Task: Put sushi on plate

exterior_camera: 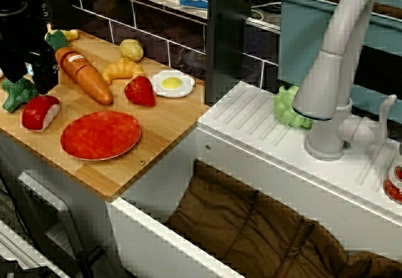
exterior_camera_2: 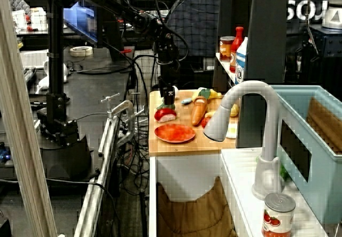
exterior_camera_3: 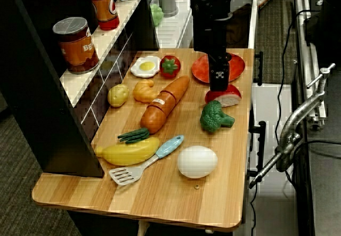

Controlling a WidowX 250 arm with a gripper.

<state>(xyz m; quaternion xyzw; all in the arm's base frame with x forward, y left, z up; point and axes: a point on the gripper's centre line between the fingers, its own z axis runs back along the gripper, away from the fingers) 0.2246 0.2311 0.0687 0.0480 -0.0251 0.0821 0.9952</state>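
The sushi (exterior_camera: 41, 112), with a red top over white rice, lies on the wooden board near its left edge, just left of the red-orange plate (exterior_camera: 100, 135). My black gripper (exterior_camera: 28, 80) hangs close above and behind the sushi. Its two dark fingers stand apart with nothing between them. Seen from the board's end, the gripper (exterior_camera_3: 219, 84) reaches down to the sushi (exterior_camera_3: 226, 96) and hides part of the plate (exterior_camera_3: 201, 70). In the distant side view the gripper (exterior_camera_2: 167, 100) is right over the sushi (exterior_camera_2: 165, 114), and the plate (exterior_camera_2: 175, 133) lies nearer the camera.
Broccoli (exterior_camera_3: 216, 117) lies right beside the sushi. A carrot (exterior_camera: 85, 74), strawberry (exterior_camera: 139, 91), fried egg (exterior_camera: 173, 83), croissant (exterior_camera: 122, 69) and potato (exterior_camera: 131, 49) crowd the board's back. A white egg (exterior_camera_3: 197, 161), banana (exterior_camera_3: 125, 153) and spatula (exterior_camera_3: 146, 161) lie at the far end. The sink and faucet (exterior_camera: 333, 71) are on the right.
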